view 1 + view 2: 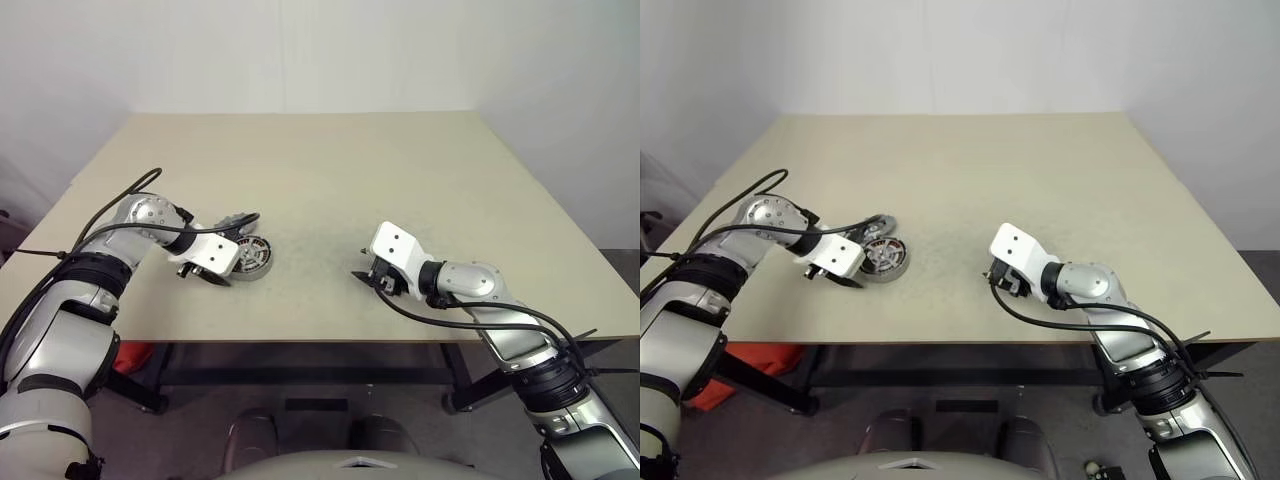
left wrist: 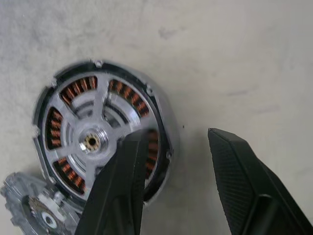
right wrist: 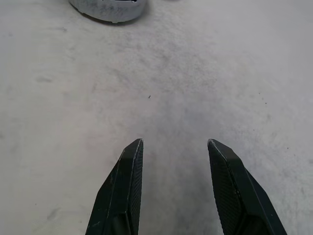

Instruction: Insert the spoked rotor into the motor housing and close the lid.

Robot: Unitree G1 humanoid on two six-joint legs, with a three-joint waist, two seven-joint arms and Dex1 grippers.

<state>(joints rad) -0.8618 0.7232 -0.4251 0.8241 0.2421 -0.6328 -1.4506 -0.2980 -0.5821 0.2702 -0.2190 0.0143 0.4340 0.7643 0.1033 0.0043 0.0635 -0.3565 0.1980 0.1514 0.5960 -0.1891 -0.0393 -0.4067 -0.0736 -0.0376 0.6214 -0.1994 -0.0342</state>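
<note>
The motor housing [image 2: 100, 142] lies flat on the table [image 1: 330, 170], the spoked rotor [image 2: 93, 139] already seated inside it, copper windings showing between the spokes. The lid [image 2: 36, 208] lies touching the housing's edge. The left pincer [image 2: 178, 188] hovers over the housing's rim, jaws apart, holding nothing. The right pincer [image 3: 176, 191], jaws apart and empty, hangs over bare table well apart from the housing.

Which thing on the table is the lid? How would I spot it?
Look at the table, on the robot's left side, where the left gripper hangs. Beside it lies the motor housing with copper coils. The lid sits right against it: smaller, plain grey, notched like a gear, no copper.
</note>
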